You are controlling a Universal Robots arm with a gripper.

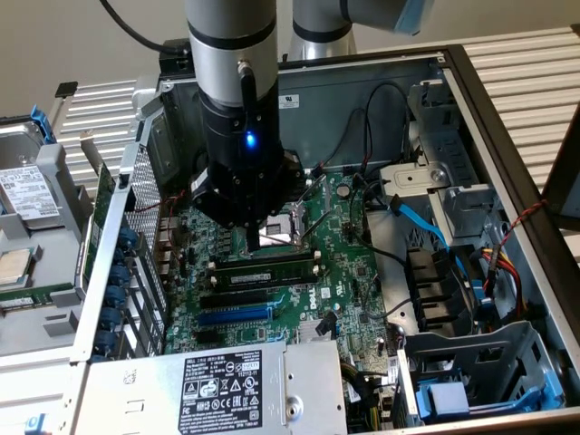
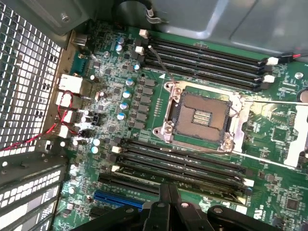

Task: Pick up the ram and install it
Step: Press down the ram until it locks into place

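Observation:
The ram [image 1: 263, 268] is a long dark-green stick standing on edge in a memory slot of the green motherboard [image 1: 349, 263], just in front of the CPU socket [image 1: 283, 228]. My gripper [image 1: 256, 241] hangs directly over the ram's middle, fingers pressed together with nothing between them. Whether the tips touch the ram's top edge I cannot tell. In the wrist view the shut gripper [image 2: 166, 195] points at the bank of black memory slots [image 2: 178, 163] beside the CPU socket [image 2: 202, 115].
The open case has a grey power supply [image 1: 227, 390] at the front, a blue expansion slot [image 1: 234, 315], a drive cage [image 1: 471, 372] and loose cables [image 1: 426, 227] on the exterior view's right. A second slot bank [image 2: 207, 60] and a perforated case wall [image 2: 29, 77] are nearby.

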